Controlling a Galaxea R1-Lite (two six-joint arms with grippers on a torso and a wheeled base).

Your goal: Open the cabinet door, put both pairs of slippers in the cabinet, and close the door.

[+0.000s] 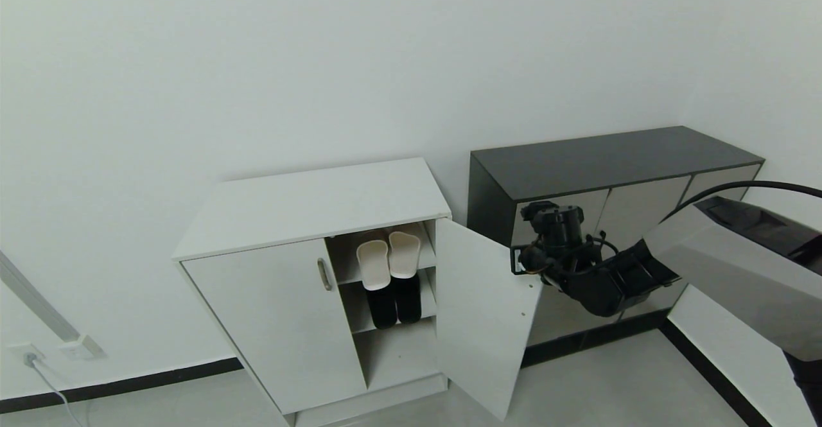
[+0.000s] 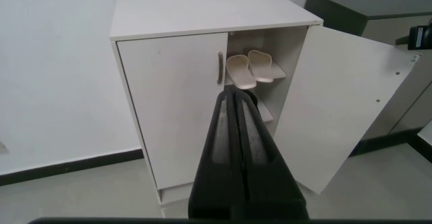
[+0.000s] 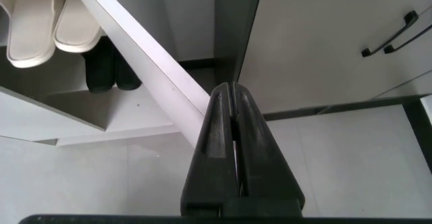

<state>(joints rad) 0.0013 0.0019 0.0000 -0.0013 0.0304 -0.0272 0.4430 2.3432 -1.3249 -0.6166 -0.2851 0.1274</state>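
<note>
One white cabinet stands at centre frame in the head view. It has two doors: the left door is shut and the right door is swung wide. Inside are two pairs of slippers, four in all, with the pale pair on the top shelf and the black pair on the shelf directly below. The right claw sits right of centre, by the open door's upper outer corner. Its arm stretches in from the right edge, and its fingers are pressed together on nothing. The left claw points at the cabinet opening, also pinched closed and empty.
</note>
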